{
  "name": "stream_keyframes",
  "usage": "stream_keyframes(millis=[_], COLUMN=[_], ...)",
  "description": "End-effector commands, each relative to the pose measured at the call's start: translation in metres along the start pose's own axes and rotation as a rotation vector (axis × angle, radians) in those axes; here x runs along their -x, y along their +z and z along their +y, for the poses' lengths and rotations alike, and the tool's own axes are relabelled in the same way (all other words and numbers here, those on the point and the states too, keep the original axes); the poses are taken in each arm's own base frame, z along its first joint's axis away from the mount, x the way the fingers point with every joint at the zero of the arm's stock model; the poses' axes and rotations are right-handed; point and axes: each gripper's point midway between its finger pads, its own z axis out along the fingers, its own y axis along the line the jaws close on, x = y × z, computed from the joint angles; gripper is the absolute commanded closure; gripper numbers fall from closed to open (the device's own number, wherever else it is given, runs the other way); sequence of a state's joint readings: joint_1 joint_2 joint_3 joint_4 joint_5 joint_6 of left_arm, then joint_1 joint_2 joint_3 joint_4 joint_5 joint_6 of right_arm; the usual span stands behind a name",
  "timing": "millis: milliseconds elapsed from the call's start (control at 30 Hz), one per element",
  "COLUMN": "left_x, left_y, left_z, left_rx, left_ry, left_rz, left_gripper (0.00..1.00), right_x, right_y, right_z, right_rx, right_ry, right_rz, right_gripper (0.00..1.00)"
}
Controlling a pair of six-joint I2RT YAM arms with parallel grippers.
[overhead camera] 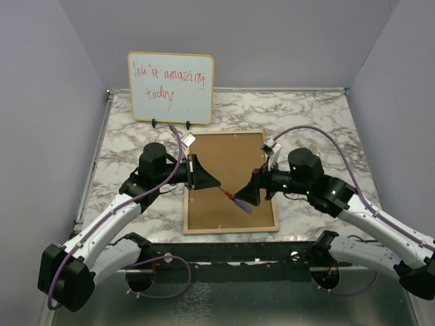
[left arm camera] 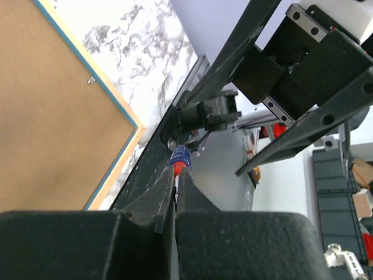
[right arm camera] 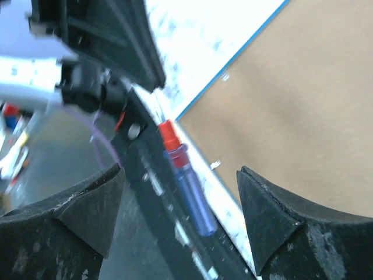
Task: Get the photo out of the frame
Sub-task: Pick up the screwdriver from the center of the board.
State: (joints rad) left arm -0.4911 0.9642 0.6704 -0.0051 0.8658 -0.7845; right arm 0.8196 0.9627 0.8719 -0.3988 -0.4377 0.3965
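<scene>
Black fingers [left arm camera: 156, 204] of the left hand [left arm camera: 176, 178] fill the bottom of the left wrist view. They are pressed together on the thin shaft of a small screwdriver [left arm camera: 179, 158], whose red collar and blue handle stick out just past the fingertips.

From the right wrist view, the right hand [right arm camera: 180, 174] has its two fingers spread wide. The screwdriver's handle shows in the gap between them, and neither finger touches it.

Seen from above, the frame [overhead camera: 231, 230] lies flat on the marble counter [overhead camera: 306, 115], centred between the two arms. Its brown backing board [overhead camera: 228, 159] faces up inside the pale wood rim, and a thin blue edge shows along that rim in the wrist views. The photo shows in no view, since the frame's front is down against the counter.

The left hand sits over the frame's left edge, about halfway along it. The right hand is over the board's right half, pointing toward the left hand. The screwdriver slants between them above the nearer half of the board; it does not touch the board.

A whiteboard [overhead camera: 171, 87] with red handwriting stands upright at the counter's far edge, just beyond the frame.
</scene>
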Motion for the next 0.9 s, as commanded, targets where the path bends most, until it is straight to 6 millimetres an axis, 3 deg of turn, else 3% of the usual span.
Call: stream_keyframes(millis=[0,133,200,300,367,533,667,767,867], left_x=[0.025,0.034,0.037,0.043,0.047,0.053,0.055,0.052,0.050], left_y=[-0.001,-0.008,-0.012,-0.018,-0.022,-0.030,-0.031,-0.030,-0.029], left_z=[-0.019,-0.025,-0.027,-0.029,-0.026,-0.012,-0.012,-0.004,0.002], left_rx=[-0.067,-0.080,-0.073,-0.061,-0.042,0.038,0.025,0.057,0.088], left_ry=[0.007,0.000,0.009,0.023,0.028,0.035,0.019,-0.004,-0.004], left_rz=[-0.152,-0.241,-0.281,-0.343,-0.387,-0.475,-0.495,-0.483,-0.470], left_gripper=[1.00,1.00,1.00,1.00,1.00,1.00,1.00,1.00,1.00], right_x=[0.048,0.063,0.056,0.026,0.009,0.015,0.013,0.011,0.016], right_y=[-0.026,-0.070,-0.088,-0.116,-0.126,-0.109,-0.086,-0.082,-0.080], right_z=[-0.042,-0.075,-0.096,-0.135,-0.147,-0.131,-0.139,-0.163,-0.185], right_rx=[-0.285,-0.484,-0.597,-0.827,-0.914,-0.848,-0.868,-0.899,-0.823], right_ry=[0.066,0.161,0.218,0.376,0.456,0.328,0.281,0.337,0.405], right_rz=[-0.342,-0.599,-0.671,-0.720,-0.715,-0.554,-0.316,-0.197,-0.165], right_gripper=[0.15,0.10,0.09,0.07,0.00,0.00,0.00,0.00,0.00])
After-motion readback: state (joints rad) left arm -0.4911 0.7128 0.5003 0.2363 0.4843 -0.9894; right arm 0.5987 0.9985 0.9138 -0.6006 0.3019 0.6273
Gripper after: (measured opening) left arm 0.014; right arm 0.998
